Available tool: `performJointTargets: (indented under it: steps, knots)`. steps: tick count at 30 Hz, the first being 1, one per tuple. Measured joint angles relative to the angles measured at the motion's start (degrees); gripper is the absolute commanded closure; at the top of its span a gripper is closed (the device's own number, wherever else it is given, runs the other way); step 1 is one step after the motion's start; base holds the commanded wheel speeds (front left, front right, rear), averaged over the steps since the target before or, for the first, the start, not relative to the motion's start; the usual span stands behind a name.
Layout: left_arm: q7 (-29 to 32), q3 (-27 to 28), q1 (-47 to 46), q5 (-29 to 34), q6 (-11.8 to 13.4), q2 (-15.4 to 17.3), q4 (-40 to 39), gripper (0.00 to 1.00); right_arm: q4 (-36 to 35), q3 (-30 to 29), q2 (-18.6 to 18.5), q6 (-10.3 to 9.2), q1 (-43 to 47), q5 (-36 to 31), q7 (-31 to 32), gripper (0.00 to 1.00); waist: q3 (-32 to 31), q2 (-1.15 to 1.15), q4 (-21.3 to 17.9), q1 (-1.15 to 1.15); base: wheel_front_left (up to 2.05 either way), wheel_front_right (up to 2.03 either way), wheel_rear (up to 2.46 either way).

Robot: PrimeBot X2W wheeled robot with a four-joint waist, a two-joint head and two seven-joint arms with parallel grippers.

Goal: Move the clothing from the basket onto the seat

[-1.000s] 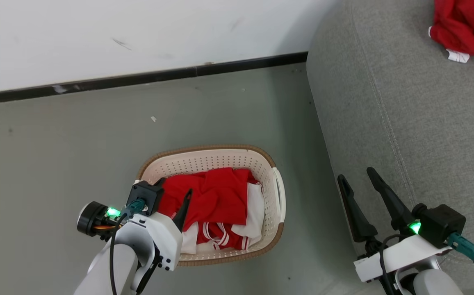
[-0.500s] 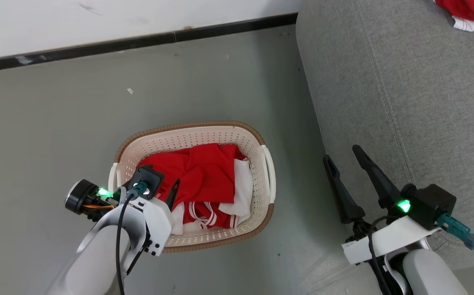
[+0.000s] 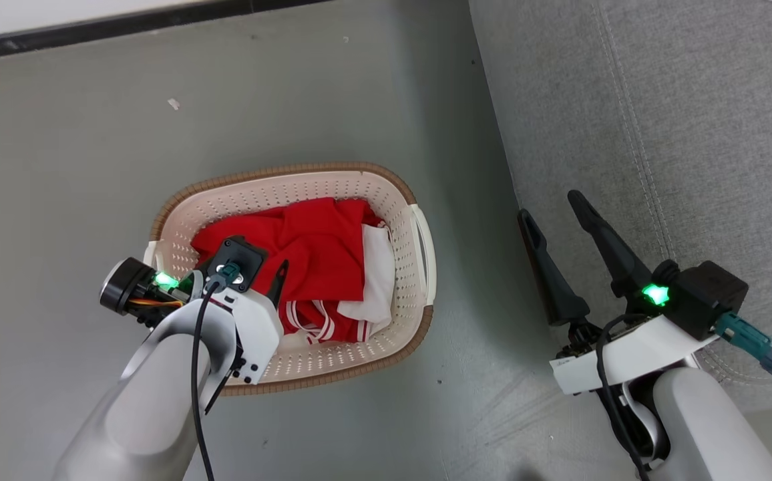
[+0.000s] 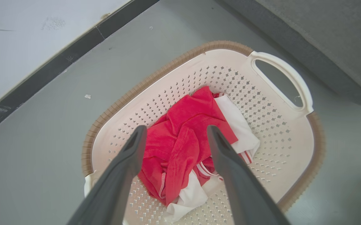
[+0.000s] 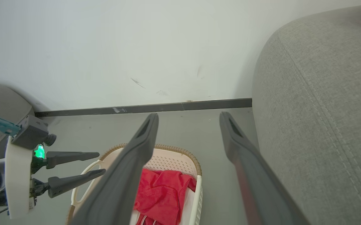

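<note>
In the head view our camera has dipped, so the basket (image 3: 359,170) sits higher in frame. Our left gripper (image 3: 270,266) hangs above the clothing (image 3: 316,237) inside it, beside the seat (image 3: 660,133). The left wrist view shows those fingers spread wide, empty, ready to descend. In the right wrist view our right gripper (image 5: 189,115) is agape and empty.

left end effector (image 4: 176,128): fingers parted, angled downward, gripping nothing; pale forearm (image 3: 152,394) rising from lower left. right end effector (image 3: 549,204): fingers spread, empty, pointing up the head view.
</note>
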Motion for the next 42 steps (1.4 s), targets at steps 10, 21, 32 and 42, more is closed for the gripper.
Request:
performJointTargets:
  steps: [10,21,32,42]
  knots:
    - [0.6,0.1,-2.1,0.0,0.5,-0.4,1.4,0.00,-0.3,0.0,0.0,0.00,-3.3,0.1,0.0,0.00,4.0,0.00,-1.2,0.00,0.00,0.00,0.00]
    - [2.1,0.1,-5.1,0.6,0.5,0.3,3.0,0.00,-0.7,1.3,0.0,0.00,-5.4,1.2,0.0,0.00,8.1,0.00,-2.8,0.00,0.00,0.00,0.00]
    - [4.1,0.2,-7.2,1.3,0.9,1.5,4.8,0.00,-1.3,2.3,0.0,0.00,-7.5,2.1,0.0,0.00,11.5,0.00,-4.6,0.00,0.00,0.00,0.00]
    - [6.2,0.2,-9.0,2.2,2.4,2.0,6.5,0.00,-2.1,3.7,0.0,0.00,-8.7,3.6,0.0,0.00,14.6,0.00,-6.4,0.00,0.00,0.00,0.00]
